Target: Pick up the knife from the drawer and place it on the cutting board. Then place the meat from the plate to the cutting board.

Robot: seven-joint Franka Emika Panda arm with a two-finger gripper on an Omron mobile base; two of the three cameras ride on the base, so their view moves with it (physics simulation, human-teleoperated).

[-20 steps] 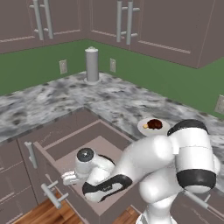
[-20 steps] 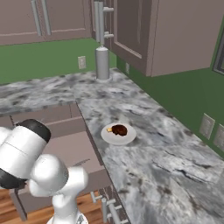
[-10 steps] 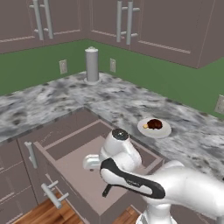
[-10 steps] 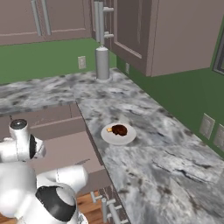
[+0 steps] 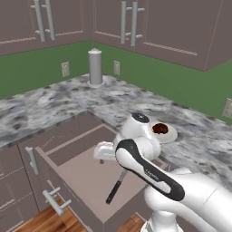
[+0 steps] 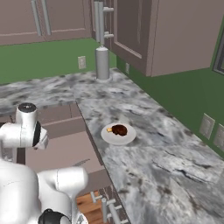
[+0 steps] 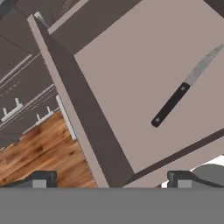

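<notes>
Green walls and mauve cabinets are wrapping around a speckled granite counter [image 5: 68,97], and we're looking down into the pulled-out drawer [image 7: 131,78]. We're seeing the knife [image 7: 183,87] lying flat on the drawer bottom, black handle toward the drawer front, nothing touching it. Our gripper [image 7: 109,179] is hanging above the drawer's front corner with its 2 fingertips spread wide and nothing between them. Over on the counter, the plate [image 6: 109,136] is sitting with the meat [image 6: 119,129] on it. Probably a canister [image 5: 95,67] standing back by the wall, kinda hard to tell.
</notes>
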